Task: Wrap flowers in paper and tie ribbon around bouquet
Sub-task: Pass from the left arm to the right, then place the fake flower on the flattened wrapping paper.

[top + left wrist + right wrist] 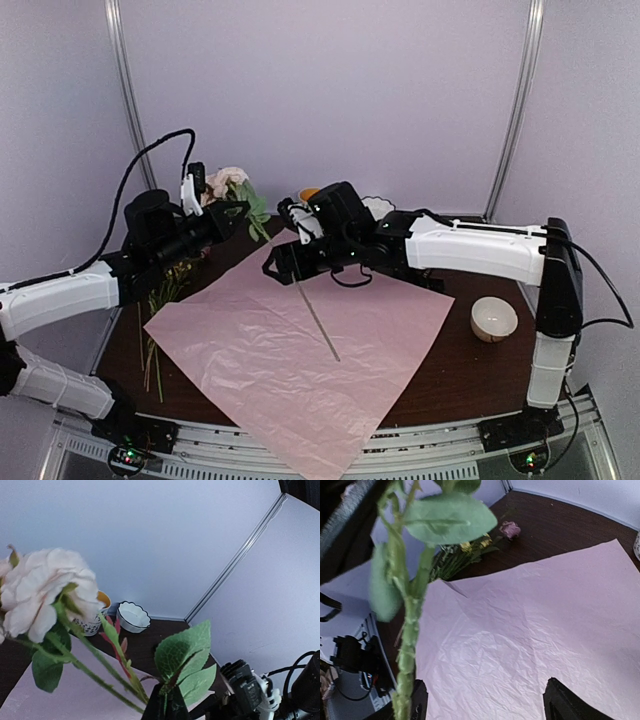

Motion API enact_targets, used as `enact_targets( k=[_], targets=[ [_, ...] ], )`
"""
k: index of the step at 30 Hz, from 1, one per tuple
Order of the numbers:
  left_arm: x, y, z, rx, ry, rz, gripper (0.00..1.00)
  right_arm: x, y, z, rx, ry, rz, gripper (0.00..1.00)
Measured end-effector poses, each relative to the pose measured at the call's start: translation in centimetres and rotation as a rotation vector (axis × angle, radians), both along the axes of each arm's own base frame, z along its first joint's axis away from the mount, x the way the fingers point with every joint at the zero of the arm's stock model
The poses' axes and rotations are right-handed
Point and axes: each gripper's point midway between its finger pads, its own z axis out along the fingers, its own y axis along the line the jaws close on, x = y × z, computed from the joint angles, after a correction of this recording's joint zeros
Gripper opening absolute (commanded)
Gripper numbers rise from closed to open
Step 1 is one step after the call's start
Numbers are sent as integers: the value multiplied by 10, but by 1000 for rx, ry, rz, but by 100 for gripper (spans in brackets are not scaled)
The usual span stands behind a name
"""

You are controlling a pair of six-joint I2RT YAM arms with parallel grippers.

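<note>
Green stems and tiny yellow blossoms of the loose flowers (170,285) lie along the left edge of the dark wooden table (450,370). Their heads point toward the far side and their thin stems run toward the near edge. From the right wrist camera, a dusky pink bloom lies at the far end of this bunch, just beside the paper. Right of the bunch and raised above the table, the left gripper (228,214) is clamped tight on one pale pink rose (228,182). It grips high on the stalk among broad green leaves. The head tilts up toward the far left and the stalk slopes down toward the near right. Next comes the right gripper (288,268), hovering over the far corner of the paper with its fingers (417,702) spread wide and gripping nothing. A leafy green stem (407,640) passes just beside one finger, but whether they touch cannot be told. From above, a thin bare length of stem runs from under this claw toward the near right, over the sheet. The lilac-pink paper (300,390) lies flat and lightly creased, turned cornerwise. One corner hangs past the near table edge. Behind the grippers stand a patterned cup (97,620) and a white scalloped bowl (133,616). Far right on the table sits a small round bowl (494,318).
</note>
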Motion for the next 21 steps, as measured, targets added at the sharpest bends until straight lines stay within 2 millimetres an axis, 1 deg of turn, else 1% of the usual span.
enact_targets(
  k=[3,5,6,8,10,11,13,14,15,16,17,18,21],
  targets=[
    [2,-7,-6,5,5,-19,0,9,-10,-27,-114,0,-46,63],
    [3,-10,-9,20,8,-29,0,10,-14,-38,-162,-2,-51,52],
    [3,-11,-9,26,6,-32,0,10,-16,-42,-181,-2,-50,43],
    [3,-12,-9,40,-6,-37,0,9,-20,-46,-202,0,-49,26],
    [3,-13,-8,55,-17,-41,0,9,-20,-46,-206,-6,-45,12],
    [3,-13,-8,63,-21,-42,0,9,-20,-46,-201,1,-51,2],
    [5,-14,-8,92,-13,-41,2,9,-19,-45,-193,9,-54,0],
    [7,-15,-8,111,-6,-38,23,10,-18,-44,-185,13,-60,0],
    [10,-15,-7,133,3,-32,46,10,-17,-43,-172,27,-68,0],
    [15,-16,-7,166,17,-24,64,9,-15,-42,-155,42,-78,0],
    [19,-17,-6,191,30,-11,74,11,-14,-41,-132,60,-97,0],
    [25,-16,-5,226,52,8,80,13,-13,-40,-107,81,-120,0],
    [46,-9,-6,344,119,90,82,21,-11,-45,-39,151,-191,0]
  ],
)
